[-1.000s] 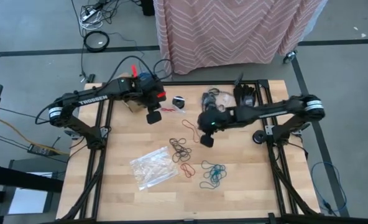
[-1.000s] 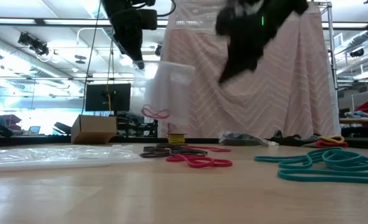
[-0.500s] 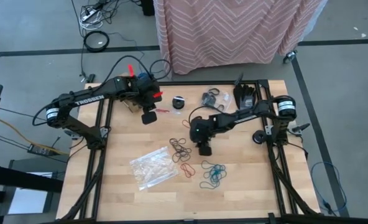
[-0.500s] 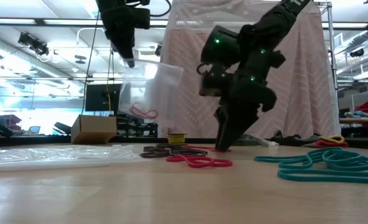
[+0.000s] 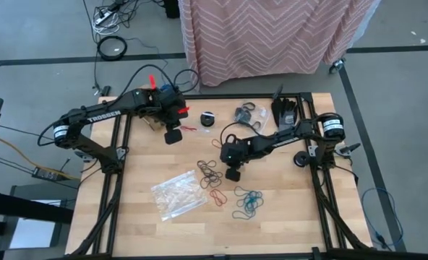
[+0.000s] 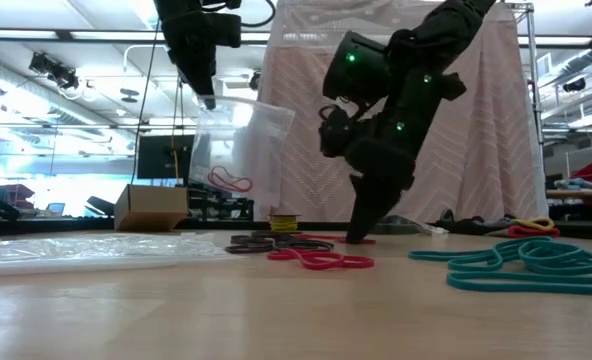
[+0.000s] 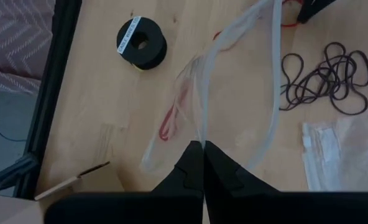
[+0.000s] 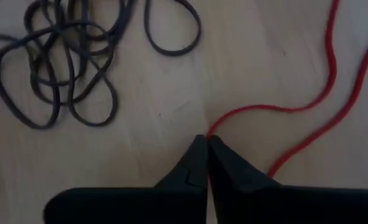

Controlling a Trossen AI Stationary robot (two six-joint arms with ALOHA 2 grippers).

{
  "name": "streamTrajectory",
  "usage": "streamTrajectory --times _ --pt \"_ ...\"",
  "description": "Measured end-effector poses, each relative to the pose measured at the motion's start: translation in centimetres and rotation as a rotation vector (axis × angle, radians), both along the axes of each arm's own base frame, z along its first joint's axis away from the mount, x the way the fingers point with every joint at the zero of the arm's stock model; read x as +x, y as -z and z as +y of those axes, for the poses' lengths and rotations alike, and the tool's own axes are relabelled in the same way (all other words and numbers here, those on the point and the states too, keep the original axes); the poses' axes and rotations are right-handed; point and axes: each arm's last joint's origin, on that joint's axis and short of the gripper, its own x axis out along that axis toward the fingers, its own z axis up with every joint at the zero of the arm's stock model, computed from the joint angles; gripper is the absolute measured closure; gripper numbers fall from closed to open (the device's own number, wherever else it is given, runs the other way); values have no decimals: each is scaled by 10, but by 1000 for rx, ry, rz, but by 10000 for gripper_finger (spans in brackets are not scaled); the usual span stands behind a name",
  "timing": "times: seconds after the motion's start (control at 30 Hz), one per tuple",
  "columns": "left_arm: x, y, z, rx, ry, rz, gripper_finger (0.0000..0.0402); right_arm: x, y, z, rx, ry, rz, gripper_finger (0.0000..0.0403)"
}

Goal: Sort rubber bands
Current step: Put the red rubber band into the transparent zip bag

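Note:
My left gripper (image 5: 173, 136) hangs above the table's far left, shut on a clear plastic bag (image 6: 241, 145) with a red rubber band (image 6: 230, 182) inside. My right gripper (image 5: 232, 173) is down at the table's middle, shut on a thin red rubber band (image 8: 283, 109) that lies flat on the wood. Beside it lies a pile of dark rubber bands (image 5: 210, 173). Toward the near edge lie red rubber bands (image 5: 217, 196) and teal rubber bands (image 5: 249, 203). My left gripper pinches the bag's upper edge (image 7: 201, 134) between its two shut fingers, coming at it from above. The bag hangs below the fingers, clear of the table, with its mouth gaping. My right gripper pinches one end of the red rubber band's loop (image 8: 212, 132) between its fingertips. The fingers slant steeply down onto it from the table's right. The rest of the band trails slack on the wood.
A second clear bag (image 5: 178, 193) lies flat near the table's left front. A small black disc (image 5: 208, 118) and a heap of black bands (image 5: 247, 113) sit at the far edge. A cardboard box (image 6: 149, 207) stands at the far left.
My right gripper has dropped from well above the table down to the wood, a little toward the near edge, tipping steeper, and now stands on the red rubber band beside the dark pile. The bag under my left gripper has swung slightly.

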Motion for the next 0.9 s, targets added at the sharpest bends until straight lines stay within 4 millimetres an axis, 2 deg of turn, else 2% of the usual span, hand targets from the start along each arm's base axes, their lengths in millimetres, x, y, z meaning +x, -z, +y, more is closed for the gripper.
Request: streamTrajectory --times 0.17,0.37,0.57,0.73,0.9 --pt "1 -1 1 10 3 -16 400 -6 -21 13 124 57 -57 403" --pt "3 -2 4 26 8 -42 400 -12 -89 12 178 104 -320 403" --pt "3 -2 4 24 9 -43 400 -38 -155 9 172 131 -584 403" --pt "4 -3 5 26 11 -58 400 -63 -193 6 135 175 -747 403" --pt "8 -5 5 9 30 -108 400 -80 -219 3 102 219 -879 403"
